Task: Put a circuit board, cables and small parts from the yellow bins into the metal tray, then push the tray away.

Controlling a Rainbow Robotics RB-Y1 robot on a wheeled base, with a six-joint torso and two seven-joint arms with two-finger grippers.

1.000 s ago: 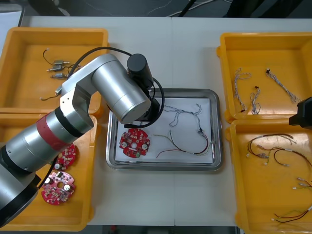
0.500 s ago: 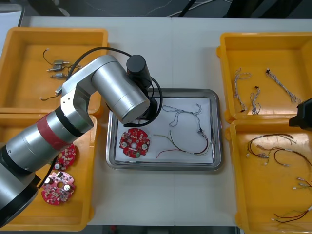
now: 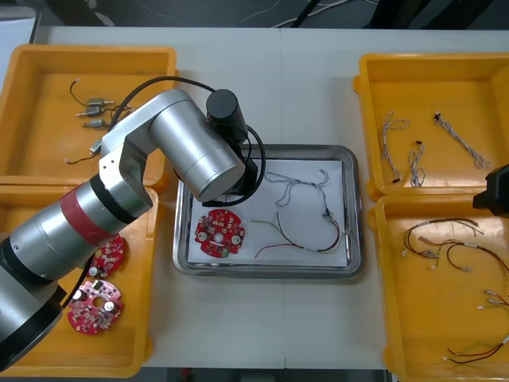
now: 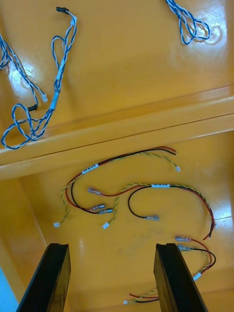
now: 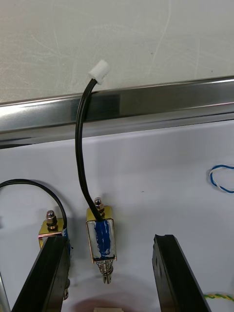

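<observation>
Left gripper (image 5: 111, 241) released above the metal tray (image 5: 146, 105); I note a small metal part (image 5: 101, 238) between its fingers (image 5: 48, 278), lengthwise with them; right gripper (image 4: 112, 248) spread over a yellow bin (image 4: 34, 195)

Bright, even overhead light on my feeds. Glare spots the far right yellow bin (image 4: 126, 63); the metal tray (image 5: 161, 102) rim gleams; shadows on the table (image 3: 318, 87) look soft, I think.

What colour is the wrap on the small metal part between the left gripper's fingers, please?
Blue, on the small metal part; best in left wrist view.
</observation>
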